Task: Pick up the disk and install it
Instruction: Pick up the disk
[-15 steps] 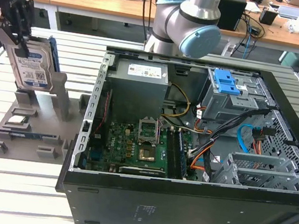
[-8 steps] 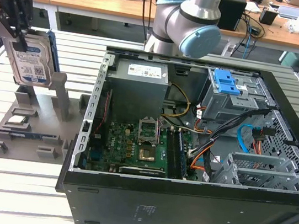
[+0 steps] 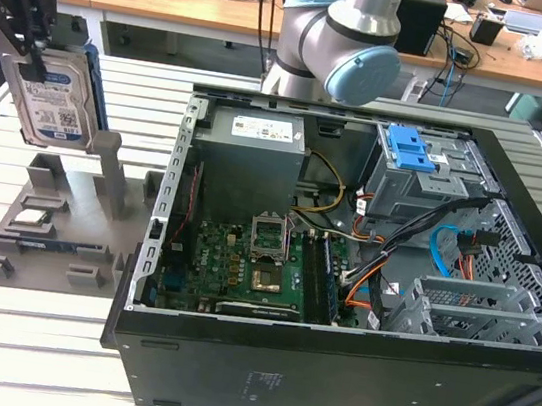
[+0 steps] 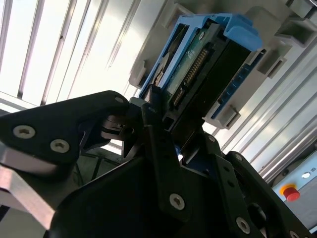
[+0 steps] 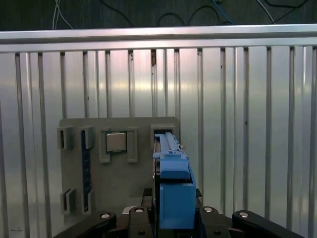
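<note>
While the black two-finger gripper is hanging at the exterior view's upper left, it's clamping the disk, i.e. the flat silver rectangular hard drive w/ blue-and-white label and bright blue plastic carrier frame. The jaws are pinched in tight on the drive's upper end, nothing else in their grasp. In the second wrist view the black fingers are pressing right against the drive, connector edge and blue frame sticking out beyond them.

The disk is standing upright, label facing the exterior camera, riding just above the flat grey plastic parts tray and looking clear of it, just beside one of the tray's tall posts. Down in the first wrist view the drive is showing edge-on, blue carrier toward the lens, w/ the tray lying beneath. A small square silver processor chip is sitting in its own tray pocket, apart from the drive.

Tray and the open black PC case are both resting on the slotted aluminium table, case on the exterior view's right. Inside the case, the grey metal drive cage w/ its blue latch is sitting well apart from the disk, green motherboard between them. The grey arm is looming behind the case.
</note>
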Tool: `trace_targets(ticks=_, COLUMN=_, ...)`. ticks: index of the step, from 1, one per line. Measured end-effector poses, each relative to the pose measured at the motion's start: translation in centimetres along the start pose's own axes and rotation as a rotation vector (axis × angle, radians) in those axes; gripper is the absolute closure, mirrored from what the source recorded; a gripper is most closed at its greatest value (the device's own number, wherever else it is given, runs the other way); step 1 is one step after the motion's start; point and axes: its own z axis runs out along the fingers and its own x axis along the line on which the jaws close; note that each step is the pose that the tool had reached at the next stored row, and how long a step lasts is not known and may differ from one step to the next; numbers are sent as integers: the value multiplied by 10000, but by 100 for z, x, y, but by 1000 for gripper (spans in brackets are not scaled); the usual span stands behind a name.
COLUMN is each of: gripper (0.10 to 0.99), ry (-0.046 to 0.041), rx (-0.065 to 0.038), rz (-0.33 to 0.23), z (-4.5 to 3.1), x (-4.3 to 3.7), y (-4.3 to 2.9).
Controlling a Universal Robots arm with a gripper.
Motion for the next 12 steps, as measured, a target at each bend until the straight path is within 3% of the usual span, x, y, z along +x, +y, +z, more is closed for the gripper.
trace_targets(ticks=4, gripper=722, ry=0, rx=-3, rz=0, z=-98, x=2, y=-5)
trace_targets(ticks=12, gripper=722, ry=0, rx=-5, rz=0, z=-220, x=5, y=-12)
